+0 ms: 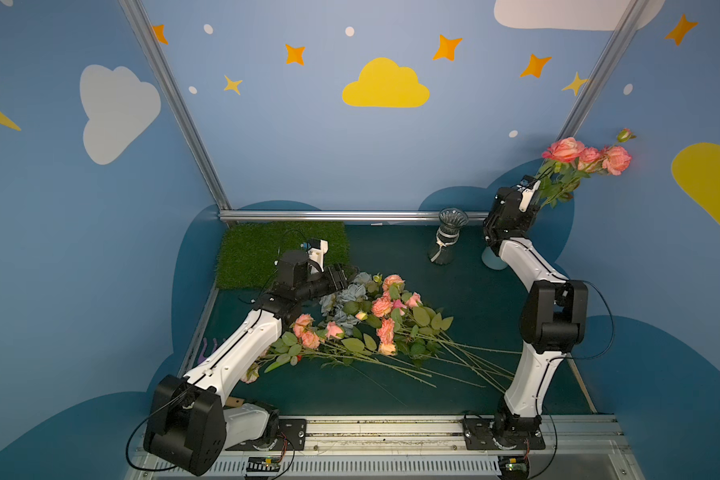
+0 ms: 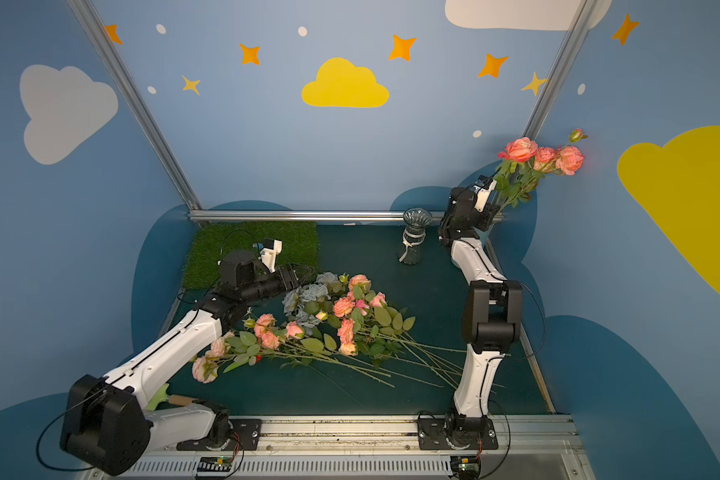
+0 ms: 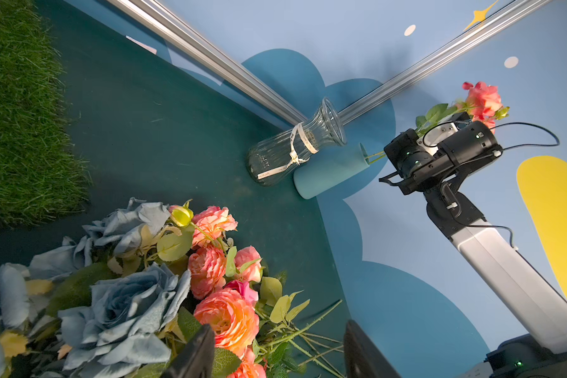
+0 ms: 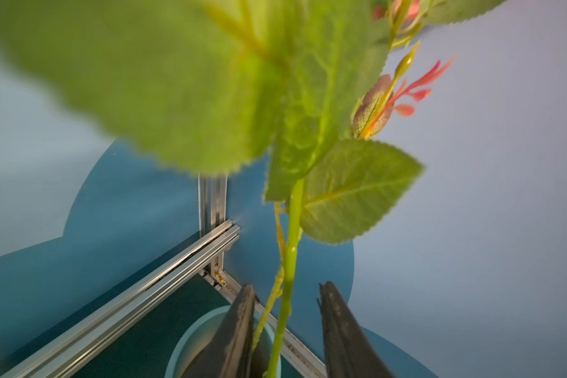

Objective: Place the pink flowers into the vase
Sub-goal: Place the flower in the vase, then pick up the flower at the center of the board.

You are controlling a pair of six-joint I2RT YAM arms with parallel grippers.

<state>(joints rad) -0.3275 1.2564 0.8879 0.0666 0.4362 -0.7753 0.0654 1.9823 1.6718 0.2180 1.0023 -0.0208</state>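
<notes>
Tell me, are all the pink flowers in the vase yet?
Not yet. Done: one pink bunch stands in the light blue vase, and the right hand is open around its stems. In hand: nothing; the left hand hovers open over the heap. Left: many pink flowers lie on the table, mixed with grey-blue flowers. The glass vase is empty.

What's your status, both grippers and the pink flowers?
Right gripper open around a pink spray standing in the blue vase. Left gripper open at the pile of pink flowers. Grey-blue flowers mixed in it.
</notes>
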